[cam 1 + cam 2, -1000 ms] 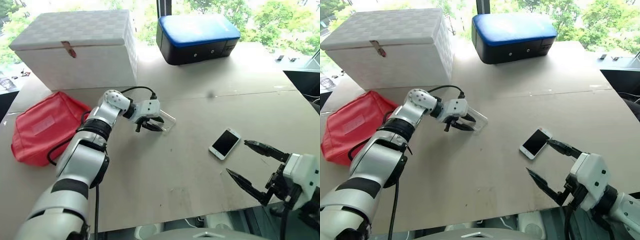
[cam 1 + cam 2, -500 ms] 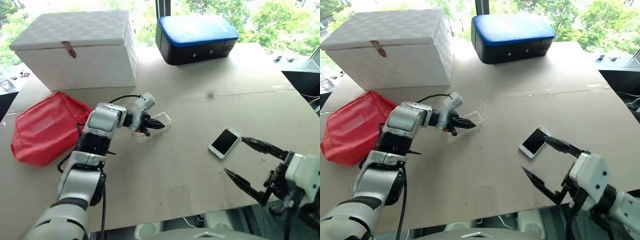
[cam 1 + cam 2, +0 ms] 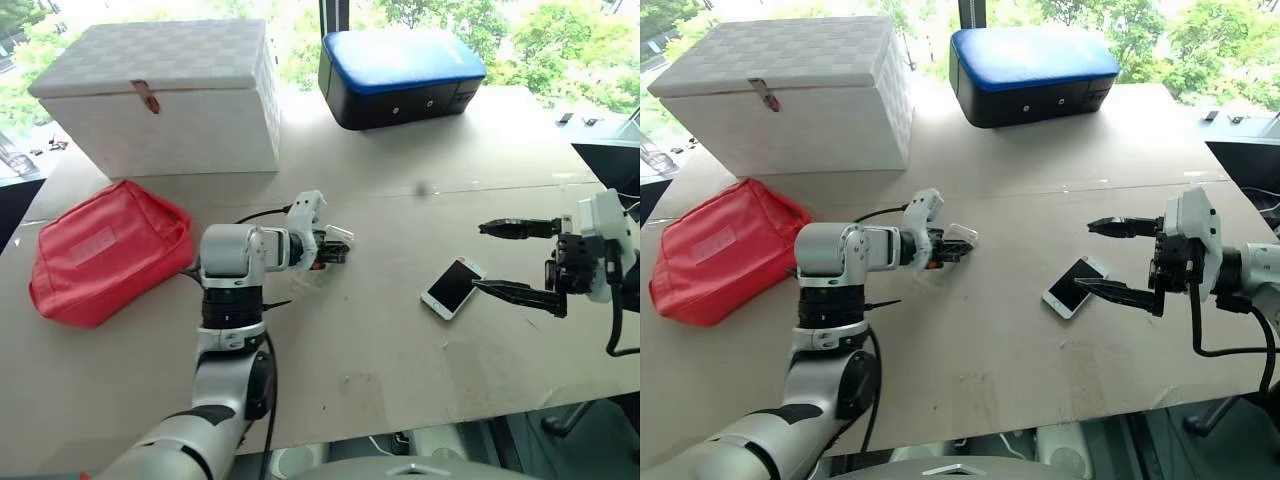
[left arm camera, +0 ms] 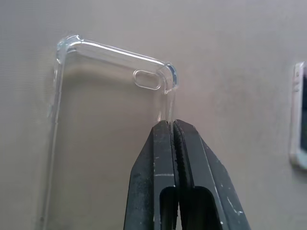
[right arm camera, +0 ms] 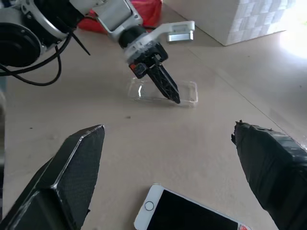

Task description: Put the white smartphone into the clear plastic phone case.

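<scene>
**Left gripper pinching the case rim, phone sitting off to the right**

So the white smartphone is lying flat, screen up, on the tan table, well apart from the clear plastic phone case. The case lies near the table's middle, and the left gripper has its jaws clamped together on one long edge of the rim, near the camera cutout. The right gripper hangs just beside the phone with its jaws spread wide, holding nothing. Further back: a red pouch, a white woven box and a blue-topped black case.
</scene>
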{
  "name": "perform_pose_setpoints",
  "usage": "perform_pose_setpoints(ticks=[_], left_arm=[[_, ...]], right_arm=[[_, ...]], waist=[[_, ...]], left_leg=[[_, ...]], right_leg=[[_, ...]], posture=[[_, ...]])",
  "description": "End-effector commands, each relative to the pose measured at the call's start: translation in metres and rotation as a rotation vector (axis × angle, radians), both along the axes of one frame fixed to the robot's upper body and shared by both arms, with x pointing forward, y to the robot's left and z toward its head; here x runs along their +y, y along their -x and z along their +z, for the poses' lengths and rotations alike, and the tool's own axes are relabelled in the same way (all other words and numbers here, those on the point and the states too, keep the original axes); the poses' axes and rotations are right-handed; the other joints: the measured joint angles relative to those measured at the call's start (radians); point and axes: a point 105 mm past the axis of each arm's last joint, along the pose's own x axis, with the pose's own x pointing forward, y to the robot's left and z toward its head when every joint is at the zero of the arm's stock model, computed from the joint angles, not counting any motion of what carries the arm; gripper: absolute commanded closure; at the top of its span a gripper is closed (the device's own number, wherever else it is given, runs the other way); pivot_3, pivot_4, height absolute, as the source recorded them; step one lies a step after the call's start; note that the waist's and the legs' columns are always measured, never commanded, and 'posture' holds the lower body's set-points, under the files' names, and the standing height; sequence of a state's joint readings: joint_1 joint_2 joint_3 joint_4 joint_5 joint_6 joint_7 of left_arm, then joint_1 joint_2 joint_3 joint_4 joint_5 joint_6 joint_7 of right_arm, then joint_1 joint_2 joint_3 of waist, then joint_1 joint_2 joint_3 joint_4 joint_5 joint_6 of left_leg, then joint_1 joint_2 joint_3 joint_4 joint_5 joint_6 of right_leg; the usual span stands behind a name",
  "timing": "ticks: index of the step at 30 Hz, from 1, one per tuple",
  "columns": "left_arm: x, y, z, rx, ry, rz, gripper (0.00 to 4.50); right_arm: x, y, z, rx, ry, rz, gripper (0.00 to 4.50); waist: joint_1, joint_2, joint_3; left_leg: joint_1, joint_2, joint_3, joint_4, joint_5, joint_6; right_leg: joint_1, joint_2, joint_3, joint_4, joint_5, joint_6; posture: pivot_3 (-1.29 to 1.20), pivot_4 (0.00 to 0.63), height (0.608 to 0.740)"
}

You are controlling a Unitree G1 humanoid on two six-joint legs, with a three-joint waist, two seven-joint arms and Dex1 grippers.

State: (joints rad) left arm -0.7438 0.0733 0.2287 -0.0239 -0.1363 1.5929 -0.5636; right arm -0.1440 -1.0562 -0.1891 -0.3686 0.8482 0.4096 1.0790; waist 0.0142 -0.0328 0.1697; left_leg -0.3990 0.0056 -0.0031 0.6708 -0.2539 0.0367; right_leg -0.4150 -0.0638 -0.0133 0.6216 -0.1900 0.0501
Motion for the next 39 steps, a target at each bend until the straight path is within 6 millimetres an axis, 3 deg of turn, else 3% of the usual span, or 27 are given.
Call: perform_pose_setpoints(ticks=[1,3,5,8,12,14,18,26,27,28,31,39], left_arm=[[0.001,0.006,0.046,-0.154,0.069,-0.118,3.30],[0.013,0.012,0.067,-0.355,-0.061,-0.340,2.43],[0.023,0.017,0.073,-0.485,-0.164,-0.575,2.43],[0.037,0.018,0.084,-0.604,-0.176,-0.874,2.43],[0.060,0.016,0.060,-0.660,-0.352,-1.210,2.43],[0.062,0.015,0.054,-0.631,-0.337,-1.240,2.43],[0.070,0.014,0.011,-0.606,-0.408,-1.351,2.43],[0.069,0.032,-0.019,-0.551,-0.337,-1.352,2.43],[0.070,0.033,-0.022,-0.536,-0.345,-1.338,2.94],[0.073,0.034,-0.025,-0.494,-0.362,-1.300,3.15],[0.074,0.034,-0.027,-0.402,-0.388,-1.135,4.45],[0.044,0.034,-0.002,-0.195,-0.181,-0.417,4.45]], right_arm=[[0.001,0.003,0.006,-0.025,0.021,0.032,0.00],[0.002,0.004,0.006,-0.031,0.016,0.035,0.00],[0.004,0.006,0.004,-0.034,0.014,0.034,0.00],[0.008,0.010,0.001,-0.035,0.010,0.032,0.00],[0.012,0.019,0.000,-0.047,0.011,0.017,0.00],[0.012,0.022,0.000,-0.048,0.009,-0.001,0.00],[0.012,0.028,-0.010,-0.031,0.029,-0.037,0.00],[0.010,0.027,-0.006,-0.042,0.012,-0.059,0.00],[0.010,0.027,-0.007,-0.040,0.016,-0.059,0.00],[0.011,0.026,-0.008,-0.038,0.020,-0.055,0.00],[0.014,0.026,-0.007,-0.032,0.018,-0.037,0.00],[0.013,0.018,-0.006,-0.044,0.039,0.002,0.00]], waist=[[-0.005,0.000,0.000],[-0.015,0.000,0.001],[-0.025,0.001,0.001],[-0.006,0.008,0.000],[0.005,0.009,0.001],[0.003,0.007,0.001],[0.006,0.007,0.002],[-0.004,0.006,0.002],[-0.004,0.006,0.002],[-0.004,0.006,0.002],[-0.004,0.006,0.002],[0.000,0.006,0.002]], left_leg=[[0.000,0.000,0.000,0.000,0.000,0.000],[0.000,0.001,0.000,-0.001,0.000,0.000],[0.002,0.001,0.000,-0.002,0.000,-0.001],[0.003,0.001,0.001,-0.003,0.000,-0.001],[0.000,-0.001,0.003,-0.001,0.000,-0.001],[0.000,-0.001,0.004,-0.001,0.000,0.000],[-0.003,-0.002,0.004,0.000,-0.002,0.002],[-0.001,-0.002,0.004,0.000,-0.002,0.004],[-0.001,-0.001,0.004,0.000,-0.002,0.004],[0.000,-0.001,0.004,0.000,-0.002,0.004],[0.001,0.001,0.003,0.000,-0.002,0.004],[0.001,0.001,-0.001,0.002,-0.002,0.004]], right_leg=[[0.000,0.000,0.000,0.000,0.000,0.000],[-0.002,0.002,0.000,0.002,0.001,-0.002],[-0.004,0.003,0.001,0.004,0.000,-0.005],[-0.003,0.001,0.001,0.004,-0.003,-0.010],[-0.003,-0.002,0.001,0.002,-0.003,-0.010],[-0.003,-0.003,0.003,0.001,-0.003,-0.010],[-0.003,-0.004,0.002,0.000,-0.004,-0.008],[-0.003,-0.004,0.003,0.001,-0.003,-0.004],[-0.003,-0.003,0.003,0.001,-0.004,-0.004],[-0.003,-0.002,0.003,0.002,-0.004,-0.004],[-0.002,0.000,0.003,0.004,-0.006,-0.001],[0.000,0.002,0.002,0.004,-0.005,0.002]], posture=[[0.00,0.150,0.740],[0.00,0.150,0.740],[0.00,0.150,0.740],[0.00,0.150,0.740],[0.00,0.150,0.740],[0.00,0.150,0.740],[0.00,0.150,0.740],[0.00,0.150,0.740],[0.00,0.150,0.740],[0.00,0.150,0.740],[0.00,0.150,0.740],[0.00,0.150,0.740]])
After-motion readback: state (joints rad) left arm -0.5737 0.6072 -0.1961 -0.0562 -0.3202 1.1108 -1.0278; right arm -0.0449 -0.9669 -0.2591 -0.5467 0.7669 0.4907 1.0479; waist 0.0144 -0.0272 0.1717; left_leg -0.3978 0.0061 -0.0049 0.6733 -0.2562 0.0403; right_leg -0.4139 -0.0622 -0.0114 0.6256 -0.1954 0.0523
